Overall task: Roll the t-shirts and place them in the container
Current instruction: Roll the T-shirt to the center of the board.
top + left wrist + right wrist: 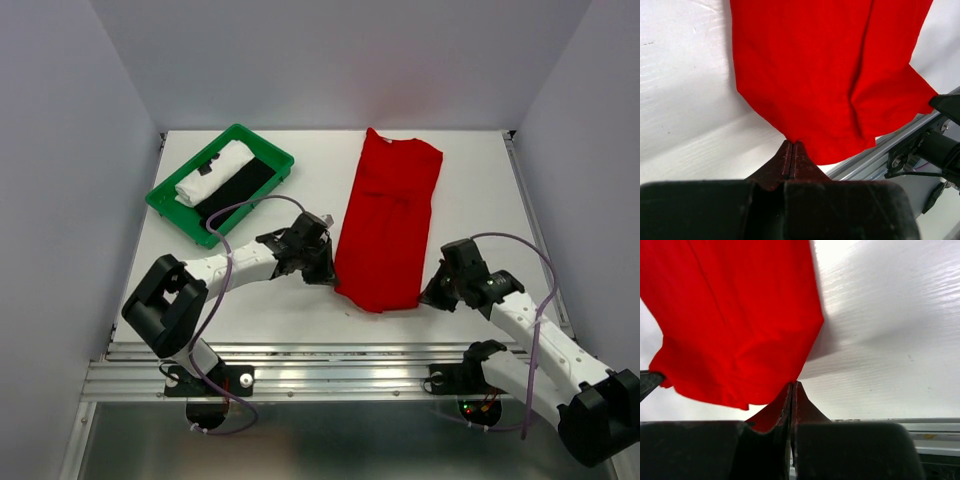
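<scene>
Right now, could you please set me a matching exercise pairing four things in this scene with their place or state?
Things:
1. red t-shirt
2. green tray
3. left gripper
4. right gripper

Descriptions:
a. on the far-left part of the table
b. shut on the shirt's near right corner
c. lying as a long strip mid-table
d. shut on the shirt's near left corner

Pairs: 1-c; 2-a; 3-d; 4-b
</scene>
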### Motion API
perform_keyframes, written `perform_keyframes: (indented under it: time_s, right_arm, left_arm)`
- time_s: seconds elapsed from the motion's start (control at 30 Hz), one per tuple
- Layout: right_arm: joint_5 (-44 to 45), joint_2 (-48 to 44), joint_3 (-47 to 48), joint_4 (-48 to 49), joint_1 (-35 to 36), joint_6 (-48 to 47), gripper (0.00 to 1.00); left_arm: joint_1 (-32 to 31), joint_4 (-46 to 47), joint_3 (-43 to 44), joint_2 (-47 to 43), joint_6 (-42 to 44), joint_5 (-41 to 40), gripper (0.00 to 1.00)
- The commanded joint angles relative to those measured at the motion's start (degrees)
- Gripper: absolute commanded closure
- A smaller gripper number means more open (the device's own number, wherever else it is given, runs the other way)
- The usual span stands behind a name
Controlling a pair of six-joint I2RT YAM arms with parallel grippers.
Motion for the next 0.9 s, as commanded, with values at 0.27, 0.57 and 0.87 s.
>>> perform_keyframes:
  time_s: [0.27, 0.57, 0.87]
  right_arm:
    - [9.9, 4.4, 6.1, -1.6, 0.4, 1.3, 0.99]
    - [12.2, 8.8, 7.5, 0.4, 0.4, 0.9, 0.99]
    - [14.1, 13.2, 8.3, 2.3, 0.4, 0.7, 0.99]
  left_arm:
    - [1.0, -0.9, 5.9, 2.8, 0.5, -1.6, 1.00]
    - [2.6, 0.2, 7.7, 5.9, 1.3, -1.4, 1.00]
    - [3.5, -0.8, 10.7, 10.2, 2.6, -1.6, 1.00]
